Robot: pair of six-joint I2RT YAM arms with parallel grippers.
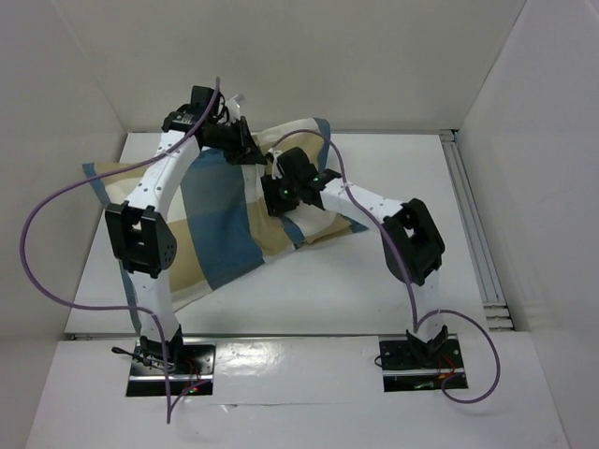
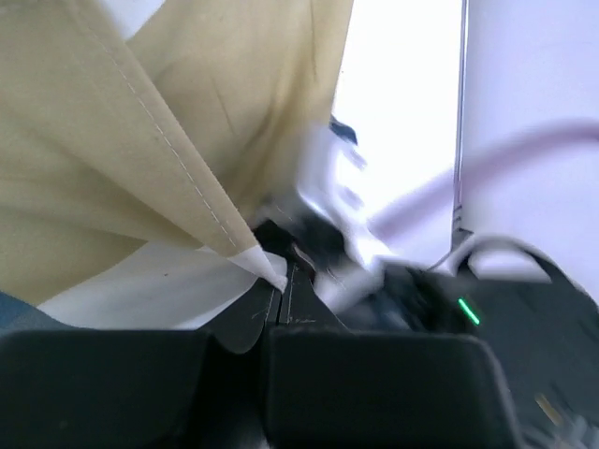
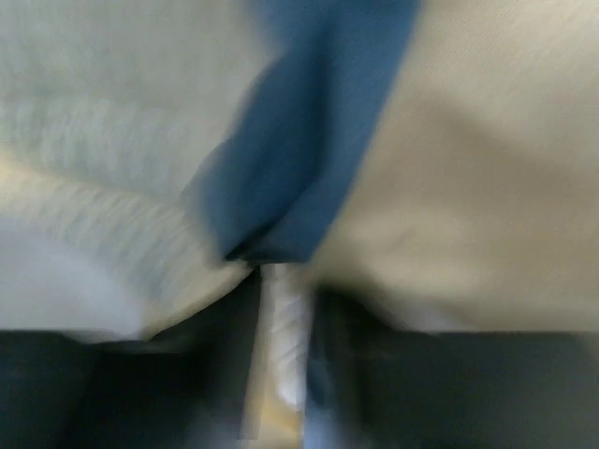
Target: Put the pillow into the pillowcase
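The pillowcase (image 1: 220, 224), in big blue, tan and cream checks, lies spread over the left and middle of the table. My left gripper (image 1: 248, 150) is at its far edge. In the left wrist view that gripper (image 2: 279, 285) is shut on a pointed corner of the tan and cream pillowcase (image 2: 140, 140), which hangs up and away from it. My right gripper (image 1: 279, 192) sits just on the near side of the left one, down on the cloth. In the blurred right wrist view its jaws (image 3: 285, 318) stand a little apart with a pale fold between them, under blue and tan pillowcase (image 3: 449, 168). The pillow is hidden.
White walls close in the table at the left, back and right. A metal rail (image 1: 477, 234) runs along the right side. A purple cable (image 1: 37, 253) loops out left of the left arm. The right arm's wrist (image 2: 421, 290) shows close by in the left wrist view.
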